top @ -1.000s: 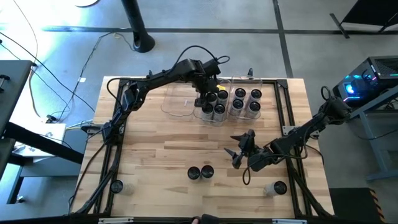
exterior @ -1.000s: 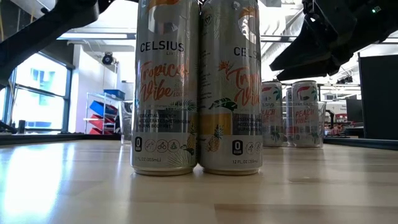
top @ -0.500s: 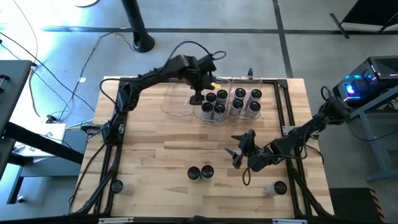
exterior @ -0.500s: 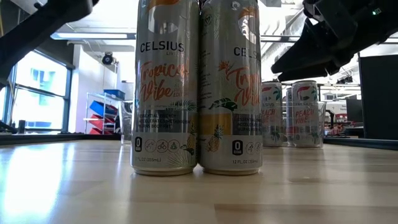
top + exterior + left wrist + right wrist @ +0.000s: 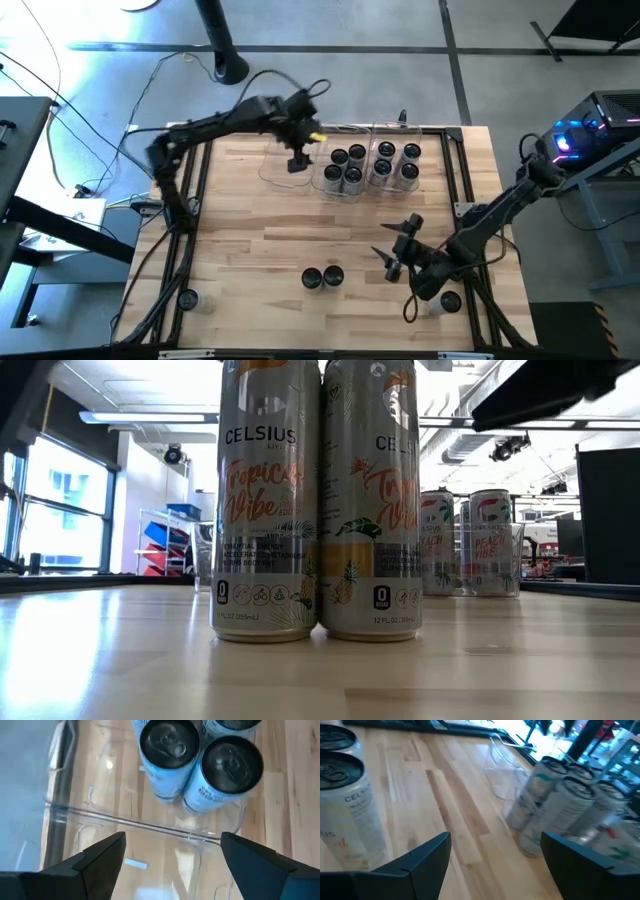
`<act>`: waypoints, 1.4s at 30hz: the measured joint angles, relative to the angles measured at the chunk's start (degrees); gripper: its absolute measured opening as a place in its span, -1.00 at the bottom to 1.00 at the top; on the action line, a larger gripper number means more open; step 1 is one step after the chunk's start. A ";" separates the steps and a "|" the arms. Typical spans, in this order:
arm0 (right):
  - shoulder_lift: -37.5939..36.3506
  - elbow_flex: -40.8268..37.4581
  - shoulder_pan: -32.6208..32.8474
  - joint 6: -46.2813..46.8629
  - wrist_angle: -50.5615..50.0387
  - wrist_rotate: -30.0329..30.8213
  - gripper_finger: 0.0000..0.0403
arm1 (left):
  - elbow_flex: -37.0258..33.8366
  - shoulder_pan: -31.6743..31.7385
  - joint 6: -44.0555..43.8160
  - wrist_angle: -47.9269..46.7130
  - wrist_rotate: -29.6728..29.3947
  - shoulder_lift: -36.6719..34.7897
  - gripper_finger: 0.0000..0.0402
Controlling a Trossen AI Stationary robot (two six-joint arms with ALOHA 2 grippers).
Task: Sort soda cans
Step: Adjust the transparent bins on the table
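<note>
Two pale soda cans [image 5: 322, 277] stand side by side on the table near its near edge; in the low view they are the left can [image 5: 268, 500] and the right can [image 5: 370, 500]. More cans fill the middle bin [image 5: 345, 166] and the right bin [image 5: 396, 161]. My left gripper [image 5: 298, 160] hangs open over the empty left bin [image 5: 276, 165]; in its wrist view the gripper [image 5: 172, 855] looks past the clear bin wall at two dark-topped cans [image 5: 231, 762]. My right gripper [image 5: 397, 250] is open, to the right of the standing pair; its wrist view shows the gripper [image 5: 495, 855] empty.
Single cans stand near the near-left corner [image 5: 187, 298] and the near-right corner [image 5: 447, 302]. The three clear bins sit in a row along the far edge. Bare wood [image 5: 260, 230] lies between the bins and the standing pair. A dark frame rims the table.
My left gripper has moved from above the middle bin's cans toward the table's left and now hangs over the empty left bin. My right gripper has shifted a little toward the near-right corner, and it has risen toward the top of the low view.
</note>
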 joint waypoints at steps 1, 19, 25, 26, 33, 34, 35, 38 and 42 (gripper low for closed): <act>0.00 1.88 0.12 1.79 -4.55 0.00 0.50 | -5.20 0.25 -0.64 4.30 -0.01 -3.01 0.59; -8.20 25.12 -46.16 -16.50 -42.85 -21.76 -0.06 | -56.43 -5.74 -24.58 42.36 -17.95 -40.38 0.59; -8.72 25.10 -75.16 -23.34 -39.76 -34.80 -0.22 | -59.70 -11.34 -27.80 47.13 -21.00 -41.29 0.59; -8.43 24.67 -79.01 -23.39 -38.29 -37.29 -0.24 | -60.07 -12.16 -27.89 47.99 -21.73 -41.29 0.59; -2.08 23.63 -96.65 -23.46 -30.48 -43.40 -0.36 | -60.74 -16.77 -27.86 52.40 -24.28 -41.29 0.59; -0.81 23.63 -98.30 -23.46 -30.06 -43.67 -0.37 | -60.74 -17.31 -27.87 52.79 -24.28 -41.29 0.59; 0.60 23.63 -99.70 -23.57 -29.83 -44.45 -0.38 | -60.74 -17.91 -27.88 52.87 -24.28 -41.29 0.59; 4.39 24.41 -100.95 -24.00 -28.97 -45.23 -0.40 | -60.74 -19.50 -27.88 53.08 -24.33 -41.29 0.59; 9.81 24.66 -102.79 -23.82 -28.56 -47.81 -0.40 | -60.74 -21.69 -27.99 53.93 -24.48 -41.29 0.59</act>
